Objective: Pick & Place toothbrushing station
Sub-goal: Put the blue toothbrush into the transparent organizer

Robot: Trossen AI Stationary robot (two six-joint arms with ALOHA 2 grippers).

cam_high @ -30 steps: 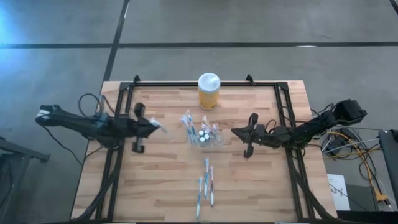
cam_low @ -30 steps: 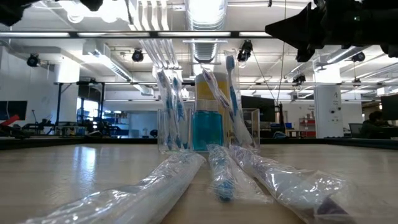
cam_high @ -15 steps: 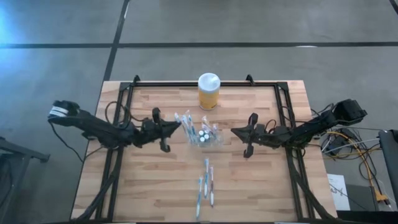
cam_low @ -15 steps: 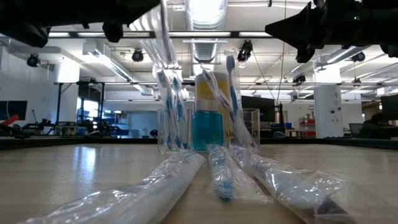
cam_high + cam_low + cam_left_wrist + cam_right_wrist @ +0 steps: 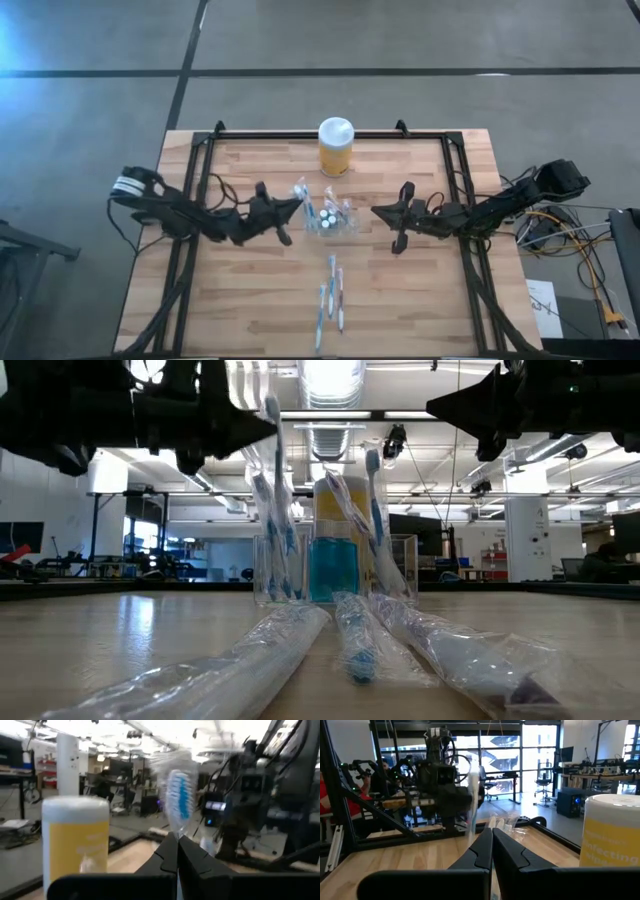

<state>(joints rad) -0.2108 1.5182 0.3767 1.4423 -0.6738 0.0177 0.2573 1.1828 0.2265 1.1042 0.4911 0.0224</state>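
The toothbrushing station, a low see-through holder, stands mid-table with several toothbrushes upright in it and a blue fill. My left gripper is at the station's left side, raised above the table, shut on a plastic-wrapped toothbrush whose blue-and-white head points up. My right gripper waits shut and empty to the right of the station, also off the table. My left gripper pinches the wrapped toothbrush's handle just below the head between its two fingers. The fingers come nearly level from the table's left and lie across the handle. The brush stands about upright over the station's left part; whether its lower end touches the station I cannot tell.
A yellow jar with a white lid stands behind the station near the far edge. Several wrapped toothbrushes lie on the wood toward the near edge. A black frame runs along the table's sides and far edge.
My left gripper has moved toward the table's right and downward, up to the station, staying shut on the wrapped toothbrush. The brush has come along with it and now stands over the station's left part.
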